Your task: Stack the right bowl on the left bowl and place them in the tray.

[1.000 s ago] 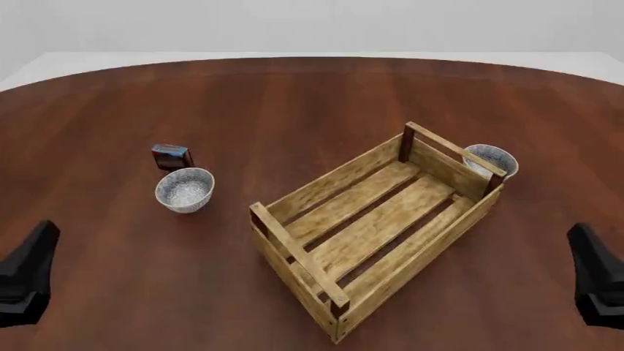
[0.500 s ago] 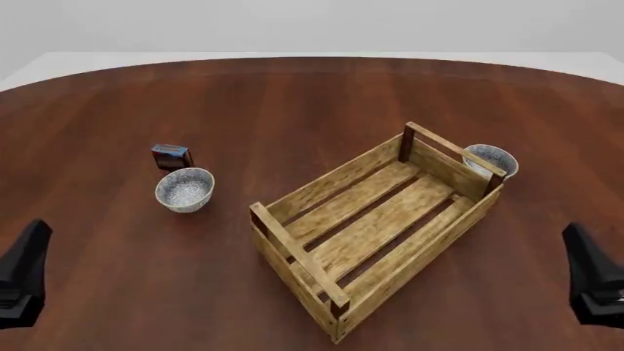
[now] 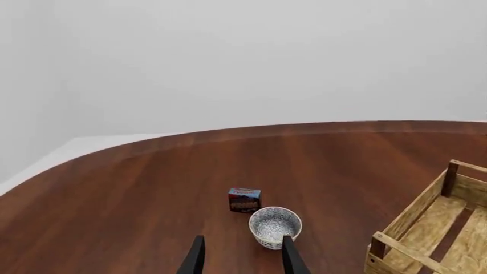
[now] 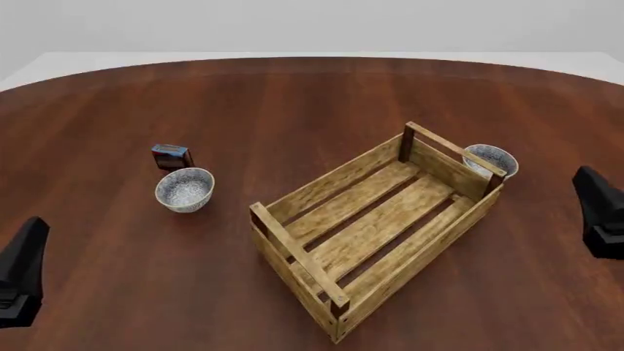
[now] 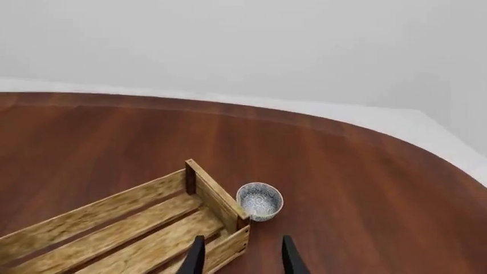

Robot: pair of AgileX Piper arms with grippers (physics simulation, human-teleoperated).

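I can read no text, number or brand in any view. The only candidate is the small red-blue box (image 3: 244, 200), standing ahead of my left claw (image 3: 240, 264) just beyond the left bowl (image 3: 275, 226); its face carries a printed pattern, but it is too small and blurred to make out any lettering. In the front view the same box shows only dark blotches. I see no markings on the tray (image 4: 375, 223) or worktop (image 4: 292, 102).
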